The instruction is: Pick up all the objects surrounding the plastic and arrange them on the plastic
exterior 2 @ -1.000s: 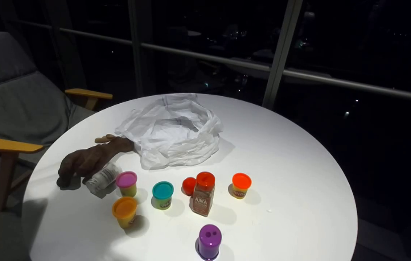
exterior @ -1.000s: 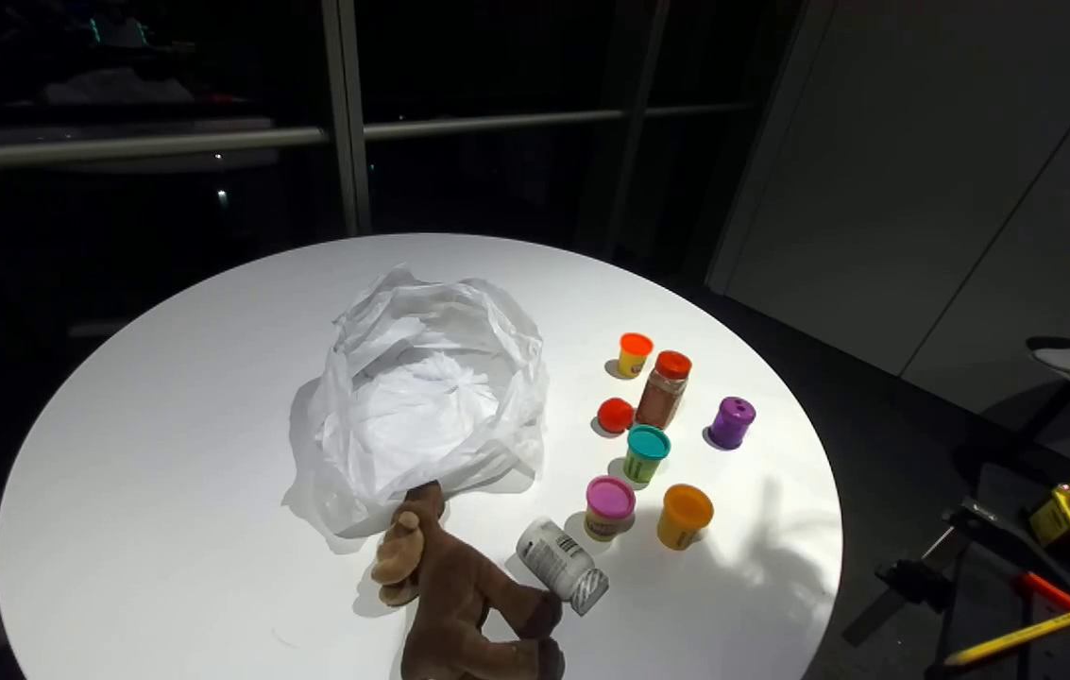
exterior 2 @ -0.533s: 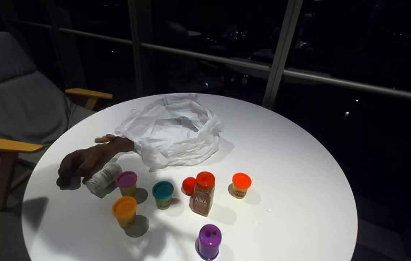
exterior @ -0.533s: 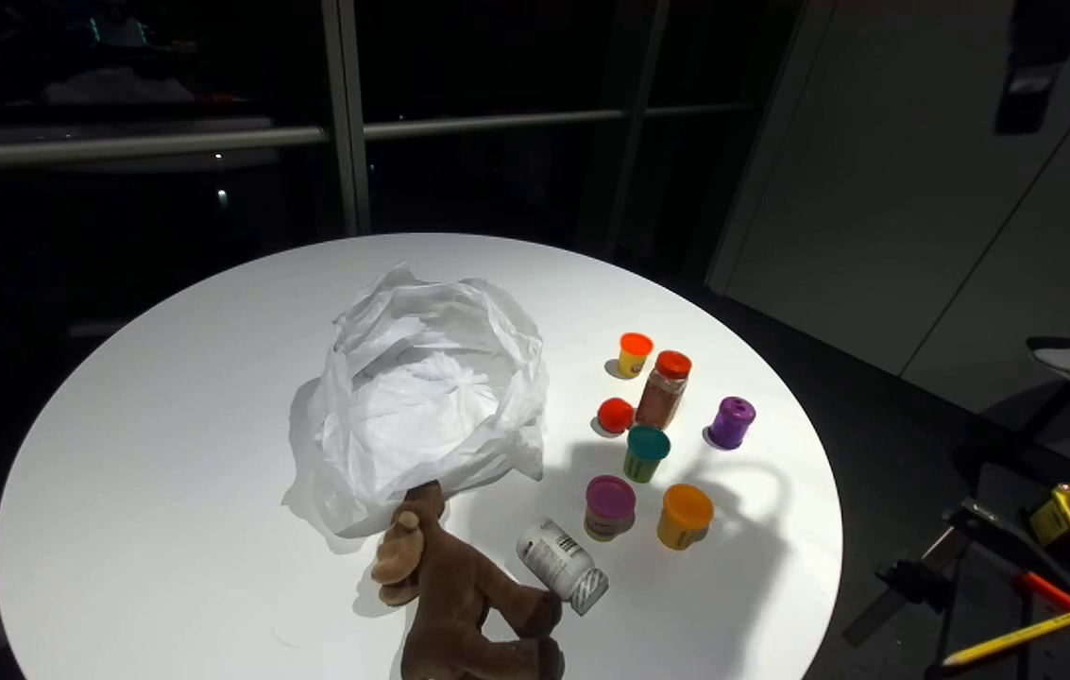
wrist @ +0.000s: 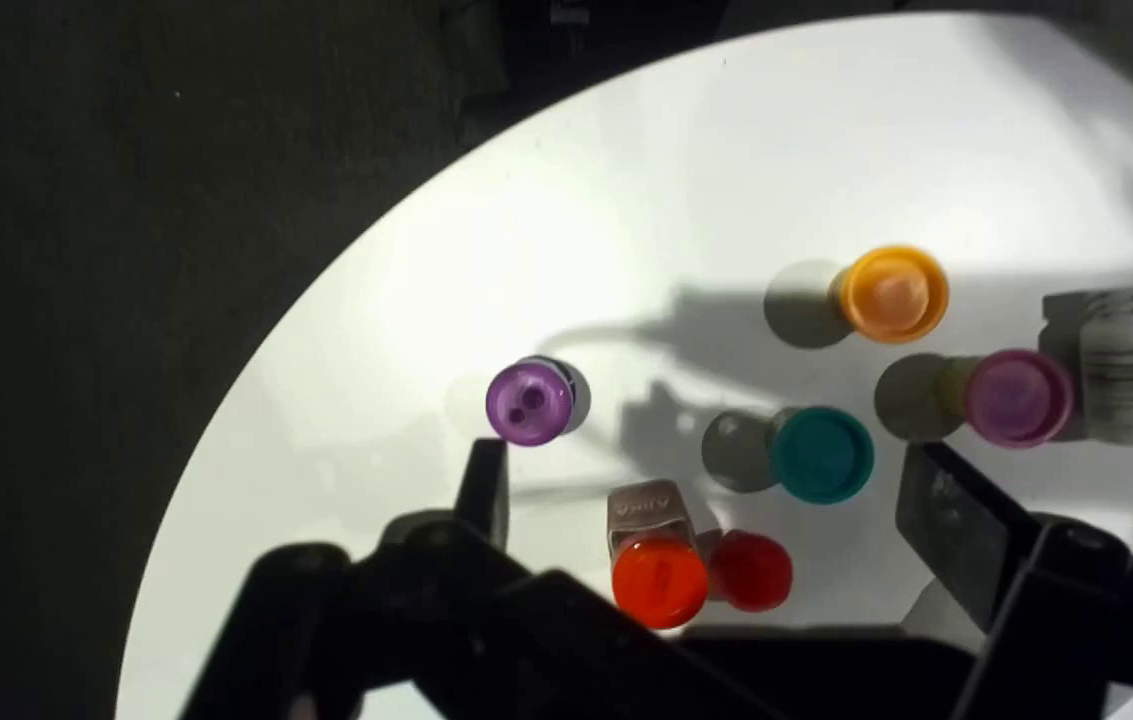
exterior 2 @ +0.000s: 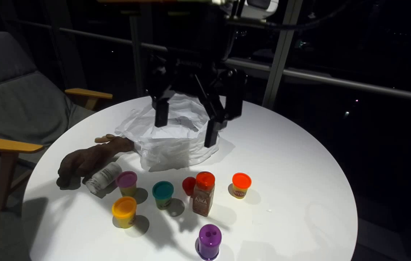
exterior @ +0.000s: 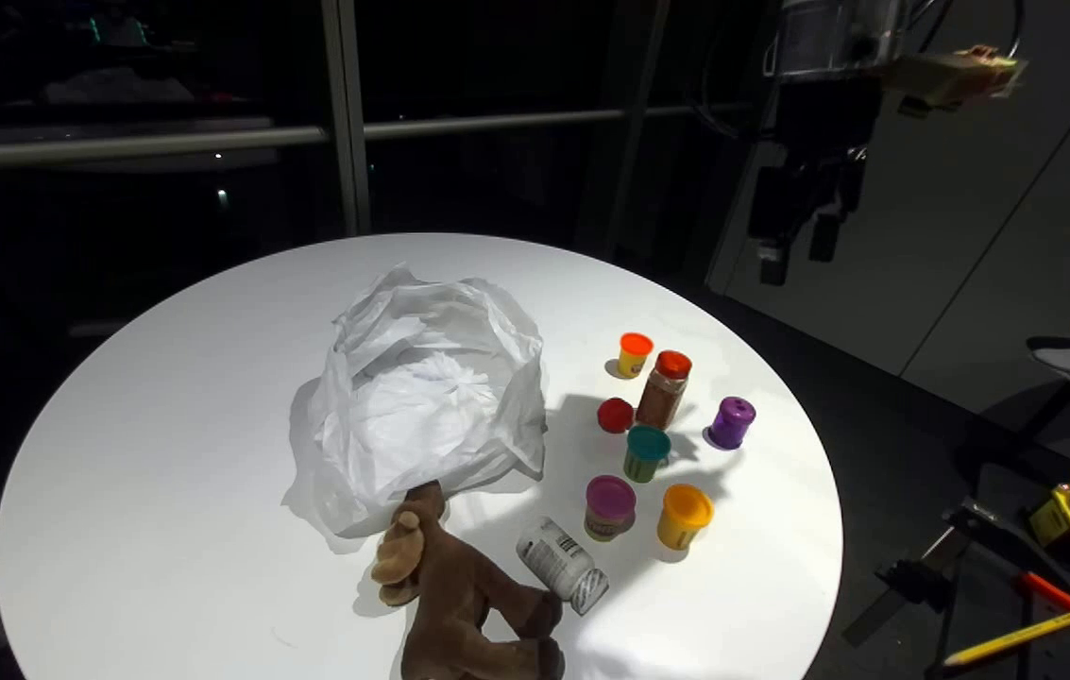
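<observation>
plush animal [exterior: 450,590], near edge of table [exterior: 166,453]: cut off by frame bottom | plastic bag [exterior 2: 169,156], far edge in an exterior view: partly behind gripper [exterior 2: 186,133] | red ball [exterior 2: 188,186]: partly behind Ajika jar [exterior 2: 202,203] | pill bottle [exterior: 556,557]: label print too small to read

Toy [exterior: 450,595] beside bag [exterior: 518,425] on table [exterior: 166,453]

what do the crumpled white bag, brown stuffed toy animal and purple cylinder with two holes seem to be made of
Crumpled white bag: probably thin plastic film with a dull sheen, given its many creases.
Brown stuffed toy animal: likely plush fabric, matte, with no glints.
Purple cylinder with two holes: likely hard plastic, glossy, with light glints on its surface, though painted metal is possible.
</observation>
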Robot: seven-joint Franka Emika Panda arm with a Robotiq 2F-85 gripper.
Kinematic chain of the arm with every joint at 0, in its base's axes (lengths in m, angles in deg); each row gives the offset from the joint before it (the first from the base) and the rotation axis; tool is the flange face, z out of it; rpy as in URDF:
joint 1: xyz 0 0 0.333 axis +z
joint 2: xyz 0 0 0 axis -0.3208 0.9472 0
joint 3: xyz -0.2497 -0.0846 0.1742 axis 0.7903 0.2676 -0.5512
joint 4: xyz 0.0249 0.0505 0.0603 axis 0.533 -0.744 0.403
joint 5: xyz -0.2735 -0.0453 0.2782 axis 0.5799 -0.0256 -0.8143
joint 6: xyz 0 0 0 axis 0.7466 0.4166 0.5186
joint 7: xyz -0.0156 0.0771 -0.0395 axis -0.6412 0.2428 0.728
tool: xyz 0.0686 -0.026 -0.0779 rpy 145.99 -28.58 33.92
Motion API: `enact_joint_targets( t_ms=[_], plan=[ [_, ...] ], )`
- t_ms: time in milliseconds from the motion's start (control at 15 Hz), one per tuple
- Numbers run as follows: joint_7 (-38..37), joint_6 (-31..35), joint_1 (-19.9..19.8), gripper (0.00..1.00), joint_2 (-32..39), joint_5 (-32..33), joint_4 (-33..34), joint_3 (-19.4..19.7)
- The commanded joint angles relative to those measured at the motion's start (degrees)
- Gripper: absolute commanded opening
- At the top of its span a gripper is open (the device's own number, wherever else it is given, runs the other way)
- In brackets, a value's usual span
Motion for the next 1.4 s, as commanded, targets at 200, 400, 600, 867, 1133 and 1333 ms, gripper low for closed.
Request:
enact_joint_targets(
  t_ms=[200,400,600,867,1133,1333],
  plan=[
    [-5.1,16.3,-1.5,1.0,18.2,1.5,12.5,0.9],
    [-4.1,16.6,-2.2,1.0,25.8,0.1,19.8,1.1],
    [-3.6,15.3,-3.2,1.0,32.5,-1.1,26.9,0.9],
    [-3.6,14.7,-4.1,1.0,39.4,-2.5,34.0,0.7],
    [-3.2,14.1,-5.1,1.0,44.4,-4.4,38.7,0.3],
    [-2.8,12.1,-5.8,1.0,46.8,-4.9,41.2,0.0]
  ],
)
